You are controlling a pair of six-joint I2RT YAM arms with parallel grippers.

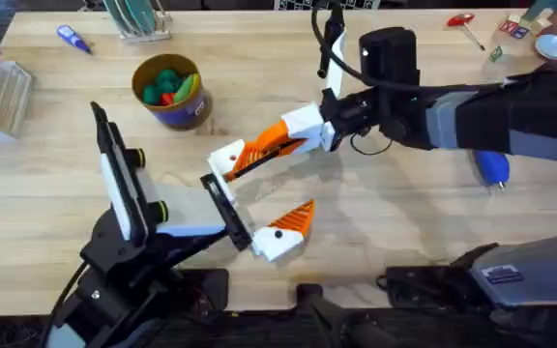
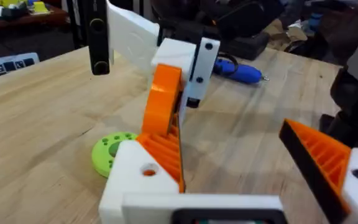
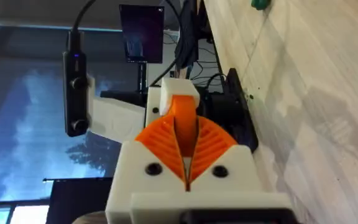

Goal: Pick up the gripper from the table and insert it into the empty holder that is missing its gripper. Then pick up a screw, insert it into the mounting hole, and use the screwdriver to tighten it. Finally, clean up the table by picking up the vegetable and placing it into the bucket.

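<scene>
The step in hand is the first one: seating the gripper in the holder. The right gripper reaches in from the right of the overhead frame to its middle, with its fingers clamped narrowly on the orange wedge. In the right wrist view the two ribbed pads press flat against it from either side.

The holder is the white block on the upper finger of the left gripper, which lies just left of centre with its fingers spread wide and nothing between them. Its other finger, lower in the frame, carries its own orange tip.

In the left wrist view, ribbed orange sits tight against the holder and orange shows through the mounting hole. The wedge therefore looks at least partly home. Whether it is fully seated I cannot tell from these angles.

The next move calls for a straight final push along the holder's slot, then a gentle release that does not drag the wedge back out. The hole must stay lined up for the screw.

The screwdriver lies on the bench at the right, partly under the right arm. The bucket stands at the upper left. No screw is clear enough to pick out.
</scene>
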